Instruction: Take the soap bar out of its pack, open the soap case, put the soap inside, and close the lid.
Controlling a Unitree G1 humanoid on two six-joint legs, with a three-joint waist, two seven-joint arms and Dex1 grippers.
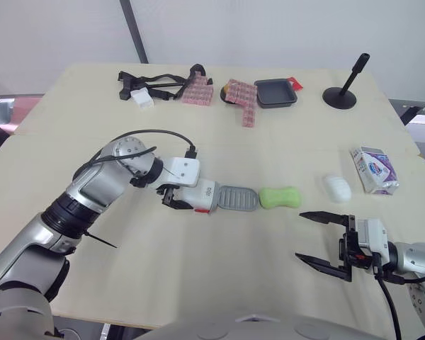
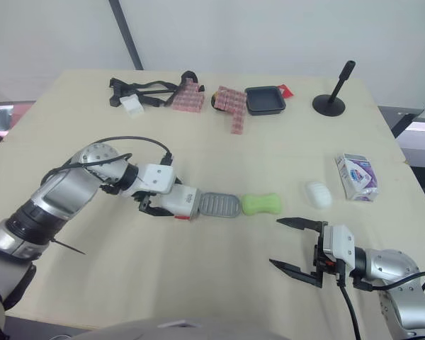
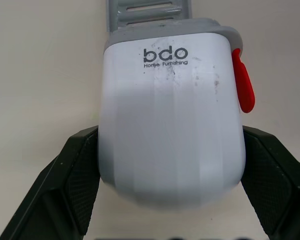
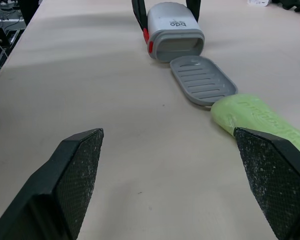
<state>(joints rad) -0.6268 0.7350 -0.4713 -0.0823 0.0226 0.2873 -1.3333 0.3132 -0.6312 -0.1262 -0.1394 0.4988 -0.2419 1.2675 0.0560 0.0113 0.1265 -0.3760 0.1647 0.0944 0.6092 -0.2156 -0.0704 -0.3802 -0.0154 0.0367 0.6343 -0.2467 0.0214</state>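
Head view: the left end effector (image 1: 178,197) is clamped on the white sleeve (image 1: 202,195) of the soap case at mid-desk (image 1: 198,283). The grey tray (image 1: 238,198) is drawn out of the sleeve toward the robot's right. A green bone-shaped bar (image 1: 279,197) touches the tray's far end, so sleeve, tray and bar lie in one line running left to right. Further right, a white oval bar (image 1: 336,188) sits just beside the opened pack (image 1: 372,171). Which of the two bars came from the pack cannot be told. The right end effector (image 1: 299,235) hovers released, its fingers spread wide and pointing left. Both bars lie beyond it, the white one slightly to its right.

Left wrist view: black fingers (image 3: 77,185) press both flanks of the sleeve, which has a red tab (image 3: 242,82) on its side.

Right wrist view: between the spread fingers (image 4: 72,175), the tray and the sleeve's open mouth lie straight ahead, with the green bar nearest.

Judgement: the case is open and loading the tray comes next. The right arm is nearer either bar, and the green bar's long axis already matches the tray's.
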